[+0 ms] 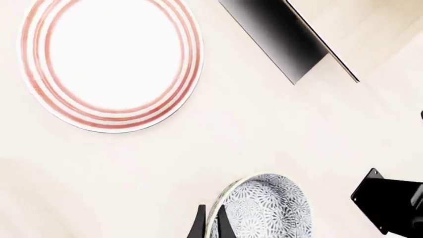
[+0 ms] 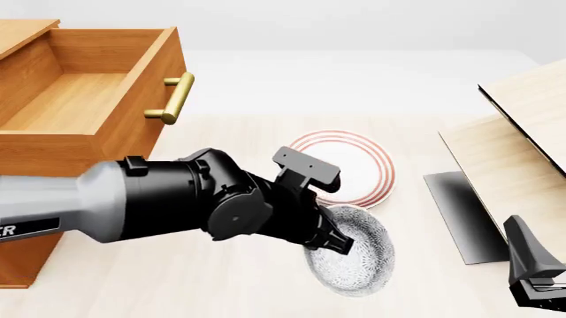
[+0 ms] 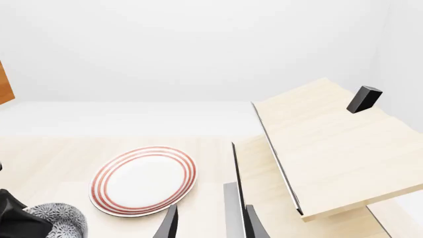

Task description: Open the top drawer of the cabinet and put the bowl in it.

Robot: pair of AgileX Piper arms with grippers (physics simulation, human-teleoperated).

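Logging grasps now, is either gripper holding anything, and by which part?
The left gripper pinches the bowl by its rim. The right gripper holds nothing.

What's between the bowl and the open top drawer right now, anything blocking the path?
Nothing visible does. The left tool is at the rim of the bowl, and the table stretch toward the top drawer holds no objects. The drawer is pulled out with its cavity showing empty. The plate lies behind the bowl, off the route.

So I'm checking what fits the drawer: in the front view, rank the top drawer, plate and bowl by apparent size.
1. top drawer, clearly largest
2. plate
3. bowl, partly hidden by the left gripper, nearer the camera.
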